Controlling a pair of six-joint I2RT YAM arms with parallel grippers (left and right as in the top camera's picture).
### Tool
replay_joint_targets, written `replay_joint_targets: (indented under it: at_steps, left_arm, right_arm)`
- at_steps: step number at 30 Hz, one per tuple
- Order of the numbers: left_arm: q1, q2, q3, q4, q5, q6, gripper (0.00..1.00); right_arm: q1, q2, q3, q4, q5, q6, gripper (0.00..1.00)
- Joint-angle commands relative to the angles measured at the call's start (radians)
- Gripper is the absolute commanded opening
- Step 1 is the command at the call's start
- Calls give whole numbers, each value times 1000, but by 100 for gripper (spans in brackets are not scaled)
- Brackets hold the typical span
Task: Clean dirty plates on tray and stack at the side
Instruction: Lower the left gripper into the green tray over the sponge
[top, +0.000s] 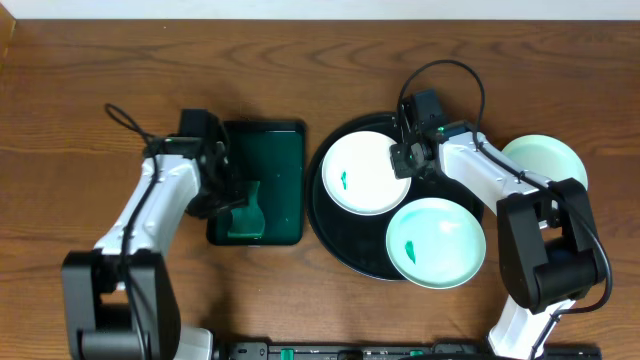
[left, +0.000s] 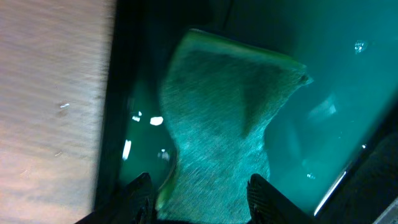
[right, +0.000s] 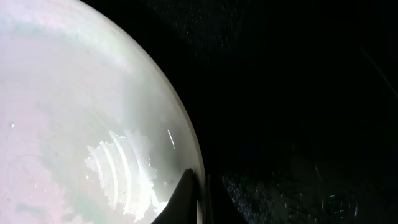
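Green cloth (left: 217, 118) straddled by part-open left tool (left: 199, 182); right tool (right: 199, 186) seemingly pinches white plate (right: 74, 112) rim.

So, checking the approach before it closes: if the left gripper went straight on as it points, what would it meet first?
The left gripper would meet the green cloth lying in the dark green tray, between its jaws; whether it touches yet is unclear.

Our left arm (top: 150, 215) and right arm (top: 480, 172) wear white shells between black joints, with bulky black lower housings (a tiny green light (top: 437, 128) glows by the right wrist). Black cables (top: 452, 70) loop off each wrist; left claw (left: 200, 200) and right claw (right: 199, 204) have dark tapered fingers (left: 140, 196).
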Motion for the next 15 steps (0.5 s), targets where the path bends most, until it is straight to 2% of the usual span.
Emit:
replay_joint_targets:
  at_steps: [1,4,15]
  left_arm:
    - [-35,47,-9,19,-5,15,49]
    - [-49,51,-8,31,-5,-8,45]
    - [-52,56,-10,45,-5,-78,45]
  right_arm:
    - [10,2,7,0,21,-6,1]
    - [10,2,7,0,21,-6,1]
    - [10,2,7,0,21,-6,1]
